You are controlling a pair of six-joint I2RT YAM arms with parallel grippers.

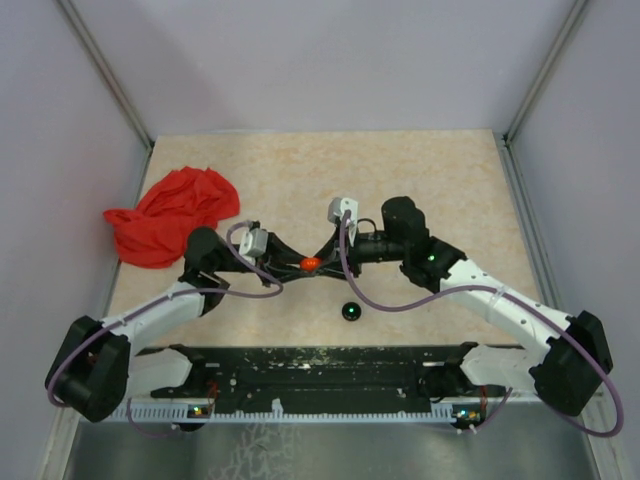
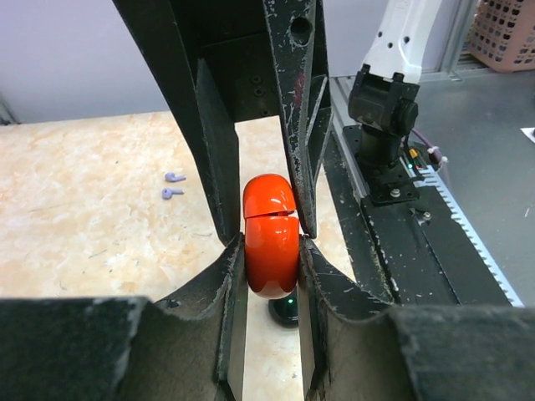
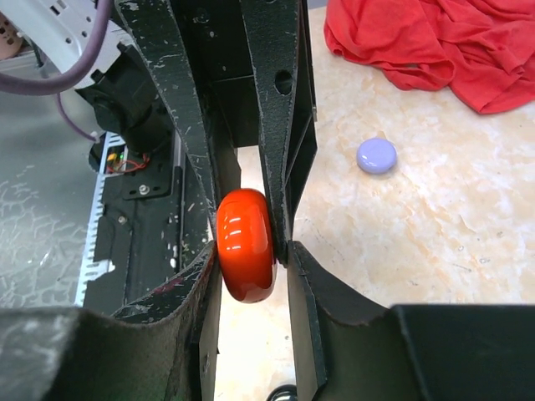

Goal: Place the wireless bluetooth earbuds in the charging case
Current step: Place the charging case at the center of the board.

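Observation:
A glossy orange-red round charging case (image 1: 310,264) hangs above the table between both grippers, lid shut with a seam showing. My left gripper (image 1: 301,267) is shut on its lower half (image 2: 272,255). My right gripper (image 1: 321,261) comes from the opposite side and closes on the same case (image 3: 245,246). No red or black earbud shows in any view. Two tiny lavender stemmed pieces (image 2: 173,185) lie on the table beyond the case.
A black disc with a green light (image 1: 351,311) lies on the table just below the case. A lavender disc (image 3: 376,155) lies near the red cloth (image 1: 170,215) at the left. The black base rail (image 1: 320,370) runs along the near edge.

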